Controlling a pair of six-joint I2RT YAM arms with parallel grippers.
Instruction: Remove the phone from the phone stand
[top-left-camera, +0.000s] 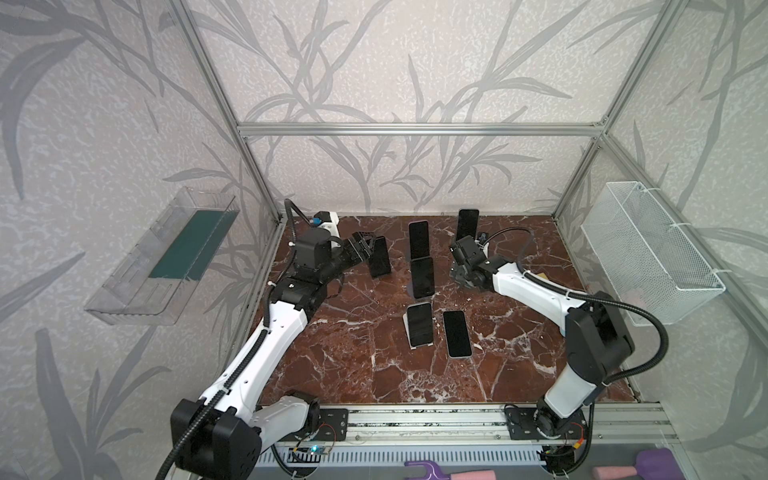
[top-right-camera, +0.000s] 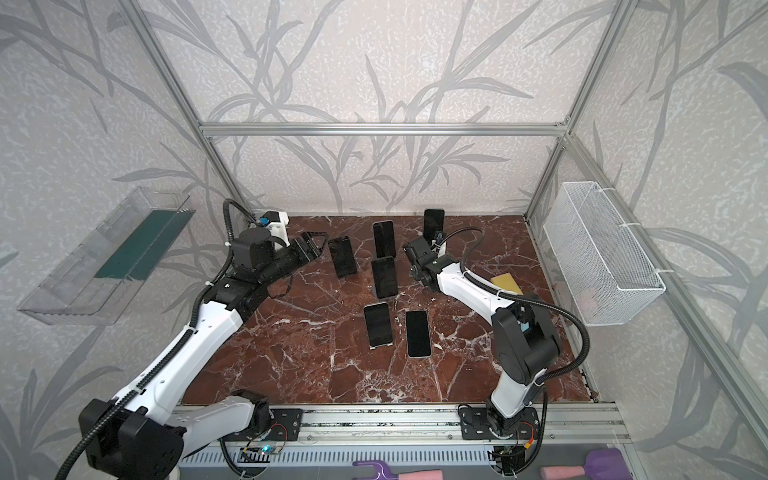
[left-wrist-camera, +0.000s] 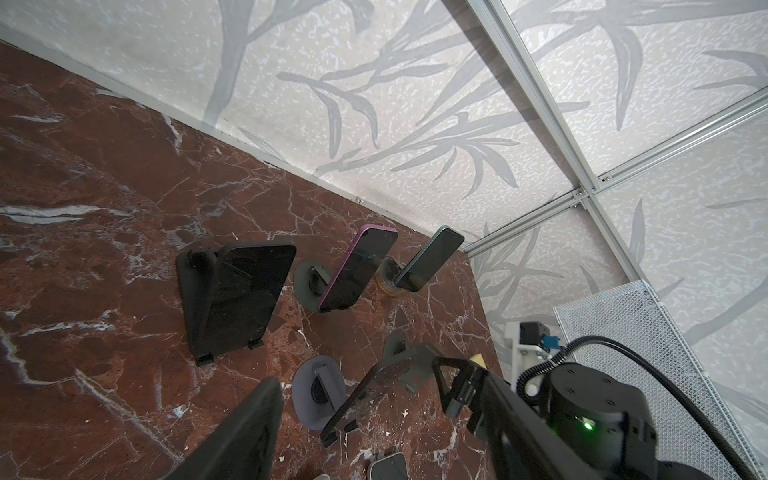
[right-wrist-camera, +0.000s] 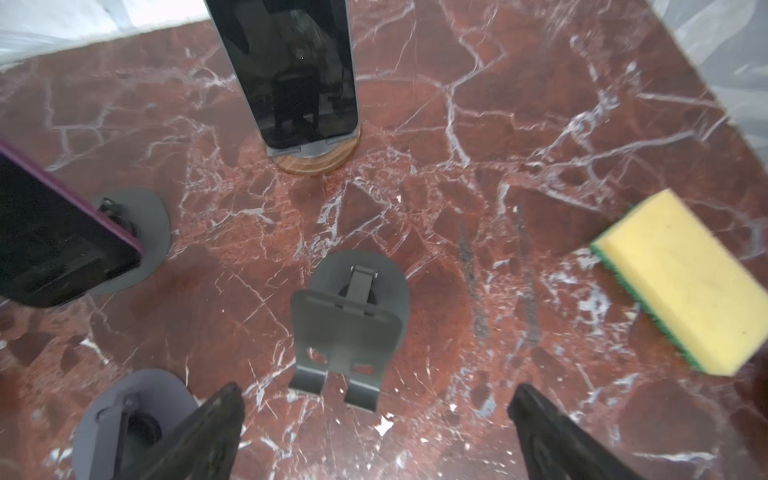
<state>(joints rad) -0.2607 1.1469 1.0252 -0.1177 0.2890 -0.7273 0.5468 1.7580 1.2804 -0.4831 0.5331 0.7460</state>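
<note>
Several dark phones lean on stands on the marble floor. A black phone (top-left-camera: 379, 256) (left-wrist-camera: 245, 299) leans on a black stand (left-wrist-camera: 192, 291) at the left. My left gripper (top-left-camera: 365, 244) (left-wrist-camera: 353, 374) hovers just left of it, open, nothing between its fingers. A purple-cased phone (top-left-camera: 418, 239) (left-wrist-camera: 357, 270) and a phone on a round wooden base (top-left-camera: 467, 223) (right-wrist-camera: 291, 70) stand further back. My right gripper (top-left-camera: 457, 259) (right-wrist-camera: 376, 399) is open over an empty grey stand (right-wrist-camera: 349, 328). One white-edged phone (top-left-camera: 456, 333) lies flat on the floor.
A yellow sponge (right-wrist-camera: 673, 282) (top-right-camera: 505, 282) lies right of the right gripper. Two more phones stand in the middle (top-left-camera: 422, 277) and on a white stand (top-left-camera: 419, 324). A white wire basket (top-left-camera: 648, 257) hangs on the right wall, a clear shelf (top-left-camera: 166, 257) on the left.
</note>
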